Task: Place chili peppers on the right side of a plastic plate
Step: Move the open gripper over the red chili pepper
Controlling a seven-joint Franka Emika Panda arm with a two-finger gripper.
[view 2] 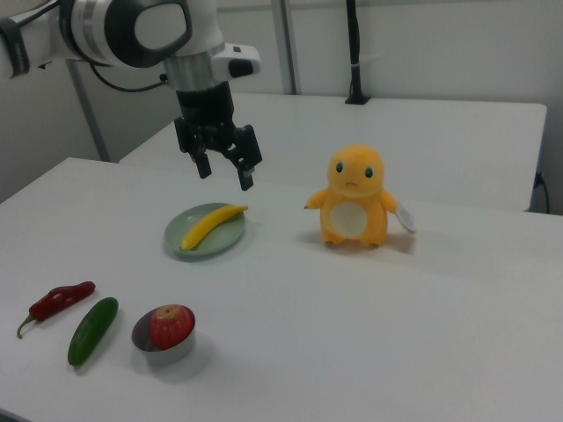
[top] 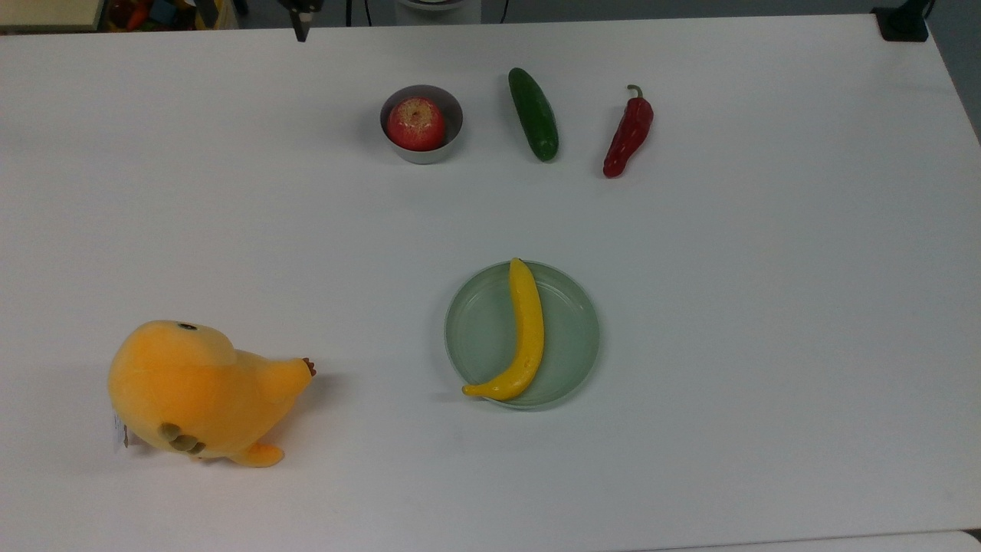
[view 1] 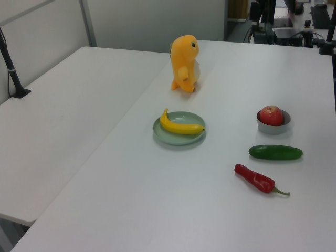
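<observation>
Pincer [view 2: 223, 170] hung open and empty above the bench [top: 766, 307], a chili pepper [top: 628, 134] lay beside the cucumber [top: 533, 114], well apart from the plastic plate [top: 571, 333] bearing a banana [top: 525, 333].

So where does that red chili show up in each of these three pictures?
Top view: the chili lies near the top, right of centre, just right of the cucumber.
Left view: it lies at lower right, just below the cucumber.
Right view: it lies at far left, low down, just left of the cucumber.
Shared landmark: the cucumber, always its nearest neighbour.
</observation>
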